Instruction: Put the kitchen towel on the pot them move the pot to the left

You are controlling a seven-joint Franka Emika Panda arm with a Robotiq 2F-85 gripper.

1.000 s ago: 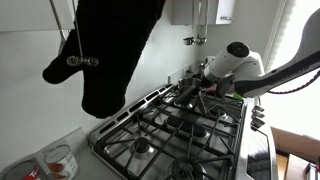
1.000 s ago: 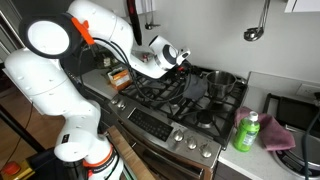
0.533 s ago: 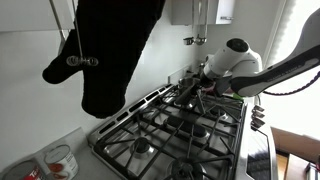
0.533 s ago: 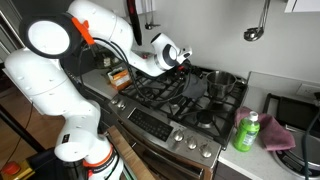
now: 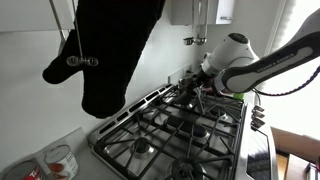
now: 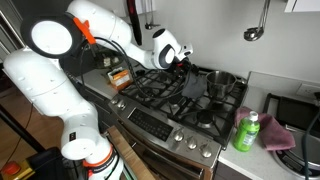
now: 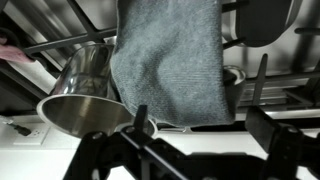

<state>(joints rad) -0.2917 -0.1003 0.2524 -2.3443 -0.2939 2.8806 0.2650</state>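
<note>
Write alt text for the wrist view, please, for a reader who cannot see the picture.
A grey kitchen towel fills the middle of the view, in front of black stove grates. To its left in the picture is a shiny steel pot, mouth open toward the camera; the towel does not cover it.

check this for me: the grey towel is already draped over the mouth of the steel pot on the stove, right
Not right. In the wrist view the grey towel hangs beside the steel pot, not over it, and the pot's mouth is uncovered. The pot is on the stove, as you said.
</note>
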